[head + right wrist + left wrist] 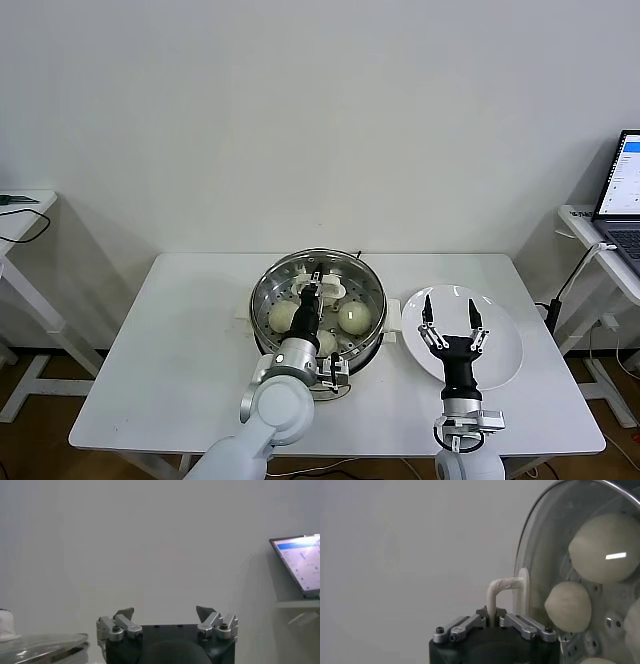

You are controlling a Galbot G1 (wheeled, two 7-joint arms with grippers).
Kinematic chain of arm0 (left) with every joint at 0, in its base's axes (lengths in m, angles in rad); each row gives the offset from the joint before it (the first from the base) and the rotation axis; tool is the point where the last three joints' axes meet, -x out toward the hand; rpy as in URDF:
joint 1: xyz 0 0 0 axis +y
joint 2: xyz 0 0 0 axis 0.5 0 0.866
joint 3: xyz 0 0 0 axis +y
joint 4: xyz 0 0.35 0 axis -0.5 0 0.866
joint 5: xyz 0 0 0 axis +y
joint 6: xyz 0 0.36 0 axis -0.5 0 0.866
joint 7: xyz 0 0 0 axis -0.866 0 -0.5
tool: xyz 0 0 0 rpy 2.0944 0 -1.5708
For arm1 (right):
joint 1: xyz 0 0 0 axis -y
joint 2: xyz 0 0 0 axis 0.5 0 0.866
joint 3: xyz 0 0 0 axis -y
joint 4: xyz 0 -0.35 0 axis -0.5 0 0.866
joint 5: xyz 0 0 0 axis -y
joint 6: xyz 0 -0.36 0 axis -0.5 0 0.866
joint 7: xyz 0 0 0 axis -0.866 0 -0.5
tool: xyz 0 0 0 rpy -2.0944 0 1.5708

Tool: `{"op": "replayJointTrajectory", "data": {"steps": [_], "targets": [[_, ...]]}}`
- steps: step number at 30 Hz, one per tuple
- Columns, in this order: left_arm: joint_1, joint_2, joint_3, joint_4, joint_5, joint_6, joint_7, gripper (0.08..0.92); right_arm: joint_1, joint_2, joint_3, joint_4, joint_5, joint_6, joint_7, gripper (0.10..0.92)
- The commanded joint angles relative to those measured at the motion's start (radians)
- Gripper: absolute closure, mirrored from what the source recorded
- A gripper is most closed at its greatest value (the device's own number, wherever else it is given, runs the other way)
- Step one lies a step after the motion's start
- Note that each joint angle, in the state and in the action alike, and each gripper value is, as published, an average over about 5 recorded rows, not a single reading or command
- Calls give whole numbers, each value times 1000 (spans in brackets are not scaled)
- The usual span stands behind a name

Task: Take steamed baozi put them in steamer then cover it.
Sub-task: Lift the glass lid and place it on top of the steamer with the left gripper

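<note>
White tabletop [180, 330] fills the foreground against a bare pale wall. Nearest, the right gripper [451, 322] hovers over the empty plate [500, 340], fingers spread wide and holding nothing, apparently parked there out of the way. Just beyond, the left gripper [316, 291] is clamped on the white loop handle [501, 586] of the glass lid [540, 555], which sits over the steamer [268, 300] at mid-table. Through the glass the buns [568, 606] rest on the perforated tray, so covering looks all but done.
</note>
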Motion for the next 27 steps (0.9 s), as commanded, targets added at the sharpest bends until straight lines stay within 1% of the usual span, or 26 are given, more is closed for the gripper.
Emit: {"op": "replayJointTrajectory", "data": {"steps": [1,21,25,27], "targets": [[9,0,1,-2,10,-2,5,811,2,1,-3,-7,-2,0,-1,203],[24,-8,-11,18,66,-31,-5,811,5,1,-9,-13,-5,3,-4,203],[32,-3,-17,2,74,-35,-5,811,4,1,-10,-13,-6,2,-4,203],[41,3,-20,-15,74,-34,-5,798,5,0,-10,-13,-6,2,-4,203]]}}
